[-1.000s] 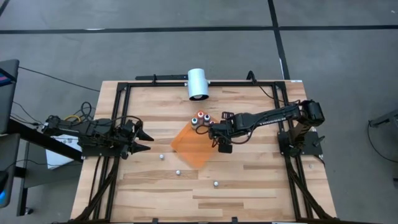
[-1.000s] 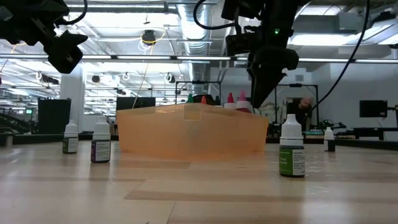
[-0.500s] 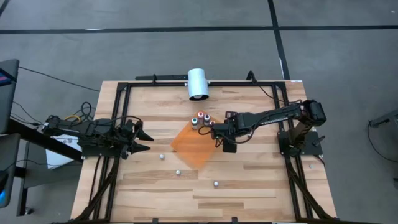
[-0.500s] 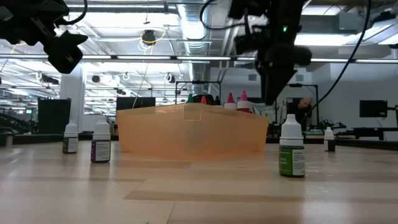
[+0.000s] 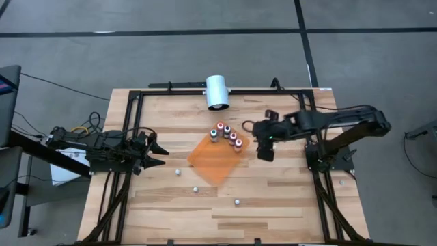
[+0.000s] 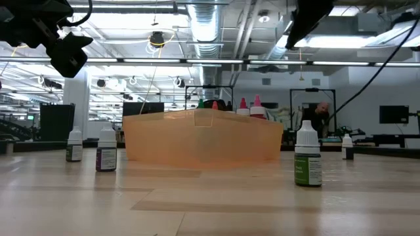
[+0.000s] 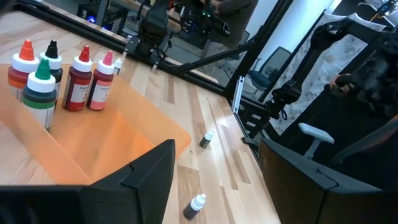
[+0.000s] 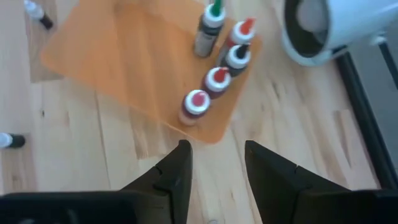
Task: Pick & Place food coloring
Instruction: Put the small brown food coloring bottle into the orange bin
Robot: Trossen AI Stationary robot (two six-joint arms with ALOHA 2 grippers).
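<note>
We logged five food coloring bottles [image 5: 226,135] on the orange sheet [image 5: 214,158], frame centre; right pincer [image 5: 248,128] beside them, released, empty.

You are in a large open robotics lab: exposed ceiling ducts [image 6: 210,23] and strip lights run overhead, a grey floor [image 5: 205,55] surrounds the wooden table [image 5: 273,198], and monitors [image 6: 394,115] and office chairs [image 7: 277,62] stand beyond its far edge.
</note>
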